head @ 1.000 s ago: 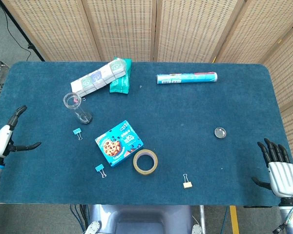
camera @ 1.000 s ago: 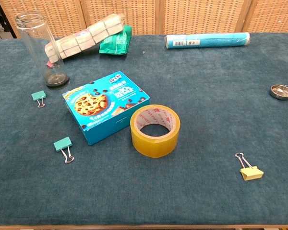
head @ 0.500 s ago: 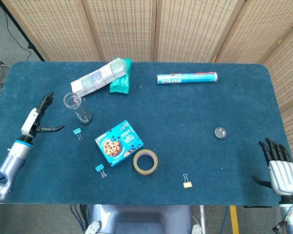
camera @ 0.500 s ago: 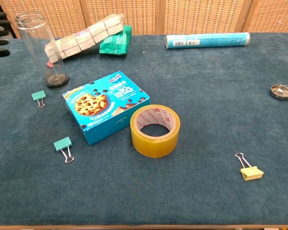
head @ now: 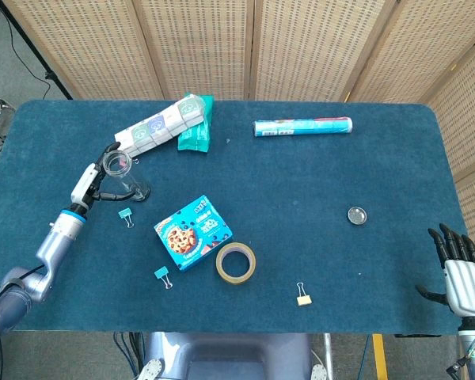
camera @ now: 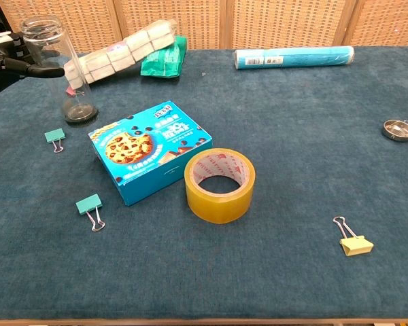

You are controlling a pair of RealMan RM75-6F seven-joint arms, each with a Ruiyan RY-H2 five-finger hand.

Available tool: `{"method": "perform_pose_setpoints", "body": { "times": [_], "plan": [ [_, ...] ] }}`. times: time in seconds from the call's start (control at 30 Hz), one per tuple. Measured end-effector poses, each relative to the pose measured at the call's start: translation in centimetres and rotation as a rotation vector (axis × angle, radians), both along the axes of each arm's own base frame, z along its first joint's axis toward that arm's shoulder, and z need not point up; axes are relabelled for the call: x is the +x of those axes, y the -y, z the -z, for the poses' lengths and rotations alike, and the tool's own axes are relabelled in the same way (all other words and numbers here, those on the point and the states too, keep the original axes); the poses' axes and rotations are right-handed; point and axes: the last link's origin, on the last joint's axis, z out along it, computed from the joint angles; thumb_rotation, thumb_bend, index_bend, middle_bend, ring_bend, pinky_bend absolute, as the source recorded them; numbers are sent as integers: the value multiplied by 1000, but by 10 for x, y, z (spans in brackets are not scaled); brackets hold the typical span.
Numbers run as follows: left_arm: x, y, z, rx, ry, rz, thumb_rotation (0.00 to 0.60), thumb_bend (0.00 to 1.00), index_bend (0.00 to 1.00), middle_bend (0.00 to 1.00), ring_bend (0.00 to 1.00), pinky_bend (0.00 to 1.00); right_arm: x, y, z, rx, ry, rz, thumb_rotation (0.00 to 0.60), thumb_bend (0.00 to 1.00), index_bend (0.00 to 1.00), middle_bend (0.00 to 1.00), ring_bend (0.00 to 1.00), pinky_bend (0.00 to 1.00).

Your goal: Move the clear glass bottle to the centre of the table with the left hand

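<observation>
The clear glass bottle (head: 125, 176) (camera: 58, 68) stands upright and uncapped at the table's left side. My left hand (head: 93, 179) (camera: 12, 60) is right beside it on its left, fingers spread and reaching the bottle's upper part, without a closed grip. In the chest view a dark finger (camera: 42, 68) lies across the front of the glass. My right hand (head: 459, 275) hovers open at the table's near right corner, far from the bottle.
A cookie box (head: 193, 232), a yellow tape roll (head: 235, 262), teal binder clips (head: 127, 215) (head: 163, 275) and a yellow clip (head: 303, 298) lie near the middle front. A white pack (head: 158, 127), green packet (head: 196, 131), blue tube (head: 302, 127) sit at the back; a small metal lid (head: 357, 214) lies right.
My left arm has swung in from the table's left edge toward the bottle, and the hand is now against it. The bottle has not moved. The right hand has shifted slightly.
</observation>
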Motion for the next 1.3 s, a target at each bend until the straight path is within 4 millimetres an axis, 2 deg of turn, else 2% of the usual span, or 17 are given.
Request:
{"method": "perform_pose_setpoints", "body": {
  "times": [0.13, 0.2, 0.27, 0.37, 0.5, 0.73, 0.93, 1.13, 1.3],
  "plan": [
    [5, -4, 2, 12, -20, 3, 600, 174, 0, 1, 0, 30, -1, 1, -1, -4, 2, 5, 600, 27, 0, 0, 0, 0],
    [7, -7, 3, 19, -34, 1, 600, 275, 23, 45, 15, 82, -2, 1, -1, -1, 5, 9, 600, 27, 0, 0, 0, 0],
    [9, -9, 4, 27, -38, -7, 600, 339, 108, 118, 61, 135, -3, 1, -1, 0, 7, 11, 600, 27, 0, 0, 0, 0],
    [12, -11, 7, 31, -39, -14, 600, 377, 259, 227, 155, 209, -3, 2, -1, 1, 7, 11, 600, 27, 0, 0, 0, 0],
    [13, -10, 10, 36, -36, -28, 600, 399, 384, 335, 249, 295, -4, 2, -1, 3, 9, 14, 600, 27, 0, 0, 0, 0],
    [16, -8, 10, 45, 1, -20, 600, 399, 411, 356, 270, 330, -3, 1, -2, 1, 9, 14, 600, 27, 0, 0, 0, 0],
    [30, -9, 4, 44, 60, 22, 600, 397, 410, 356, 270, 333, -4, 2, -1, 4, 8, 19, 600, 27, 0, 0, 0, 0],
    [59, -13, -2, 34, 109, 91, 600, 390, 411, 356, 270, 333, -5, 2, -1, 8, 11, 25, 600, 28, 0, 0, 0, 0],
    [96, -21, -3, 37, 110, 168, 600, 388, 411, 356, 270, 332, -7, 3, -2, 7, 13, 37, 600, 27, 0, 0, 0, 0]
  ]
}}
